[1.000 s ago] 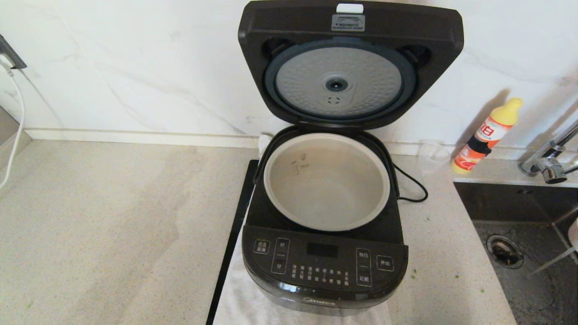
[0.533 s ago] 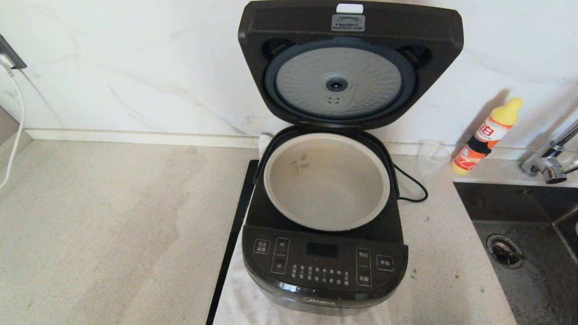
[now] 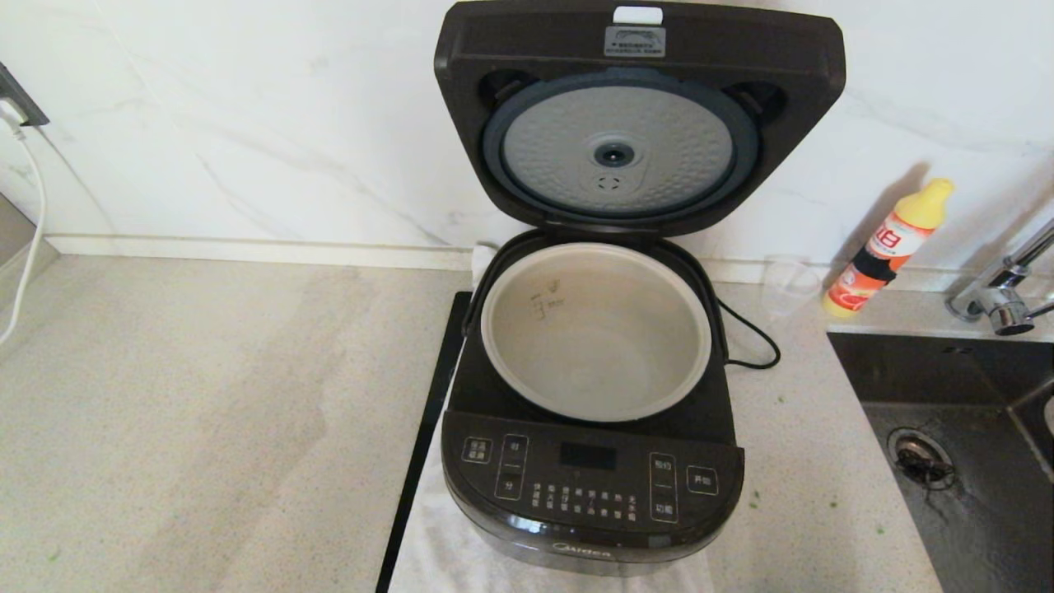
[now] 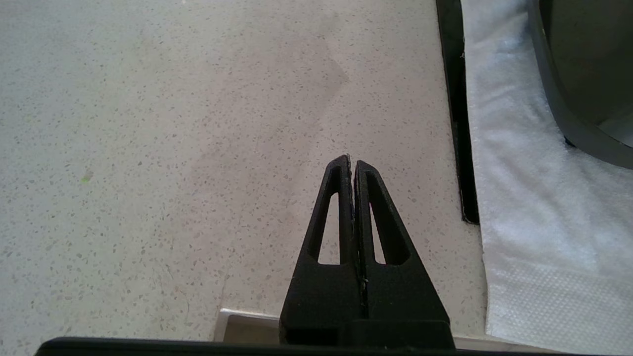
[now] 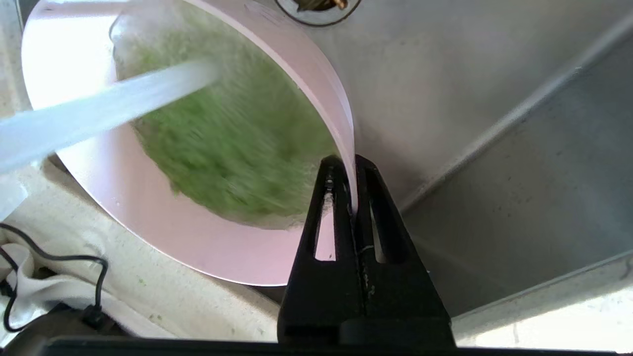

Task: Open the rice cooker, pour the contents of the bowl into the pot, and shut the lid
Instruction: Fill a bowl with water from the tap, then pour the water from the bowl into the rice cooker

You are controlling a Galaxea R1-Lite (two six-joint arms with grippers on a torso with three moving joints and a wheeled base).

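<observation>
Bowl [image 5: 148,207], thin, stiff, slick and loaded with loose green bits, hangs over the sink [image 5: 494,123] at the desk's right edge, right gripper [image 5: 353,163] fingers clamped on its rim; left gripper [image 4: 352,163] fingers closed, empty.

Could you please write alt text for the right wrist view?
The right gripper is shut on the rim of a pale pink round bowl of green grains, held over a steel sink.
</observation>
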